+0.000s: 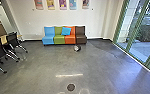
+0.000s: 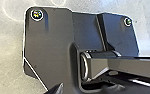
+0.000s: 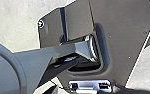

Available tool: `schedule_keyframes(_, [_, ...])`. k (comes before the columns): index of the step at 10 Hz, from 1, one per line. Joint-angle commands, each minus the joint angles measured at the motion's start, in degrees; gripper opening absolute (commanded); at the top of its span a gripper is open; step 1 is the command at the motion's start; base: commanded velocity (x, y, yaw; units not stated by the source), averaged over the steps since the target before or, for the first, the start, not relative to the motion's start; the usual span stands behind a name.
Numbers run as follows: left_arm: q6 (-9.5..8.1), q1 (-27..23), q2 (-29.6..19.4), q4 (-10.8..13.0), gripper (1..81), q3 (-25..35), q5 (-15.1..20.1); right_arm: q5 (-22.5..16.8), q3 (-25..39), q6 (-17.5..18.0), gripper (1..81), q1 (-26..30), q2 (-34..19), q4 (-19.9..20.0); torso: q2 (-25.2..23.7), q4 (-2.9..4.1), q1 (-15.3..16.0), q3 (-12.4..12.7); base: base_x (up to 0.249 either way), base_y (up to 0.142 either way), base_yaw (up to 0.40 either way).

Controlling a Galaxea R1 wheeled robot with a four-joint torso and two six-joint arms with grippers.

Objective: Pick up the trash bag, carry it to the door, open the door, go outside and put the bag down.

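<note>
The step is probably approach: the likely trash bag (image 1: 77, 48) lies near the brown seat (image 1: 81, 39), requiring closer driving. The claws' state cannot be told.

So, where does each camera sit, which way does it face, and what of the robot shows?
Head: high up, facing forward and down over floor to coloured seats.
Left wrist: on the left arm, looking down at the robot's dark plate and jointed bar.
Right wrist: on the right arm, looking down at that plate and a bar.
Shared: both wrist views show the plate and floor.
</note>
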Motion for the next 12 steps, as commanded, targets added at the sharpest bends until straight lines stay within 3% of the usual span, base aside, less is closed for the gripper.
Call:
schedule_keyframes(1, [0.28,-1.3,0.1,0.0,81.1,0.4,3.3,-2.6,0.6,-0.2,81.1,0.7,-1.0,0.0,0.0,0.00,0.0,0.0,0.132,0.000,0.000])
schedule_keyframes(12, [0.19,-1.5,0.6,0.0,81.1,0.3,3.2,-2.5,0.7,-0.2,81.1,0.7,-1.9,-0.1,0.0,0.00,0.0,0.0,0.148,0.000,0.000])
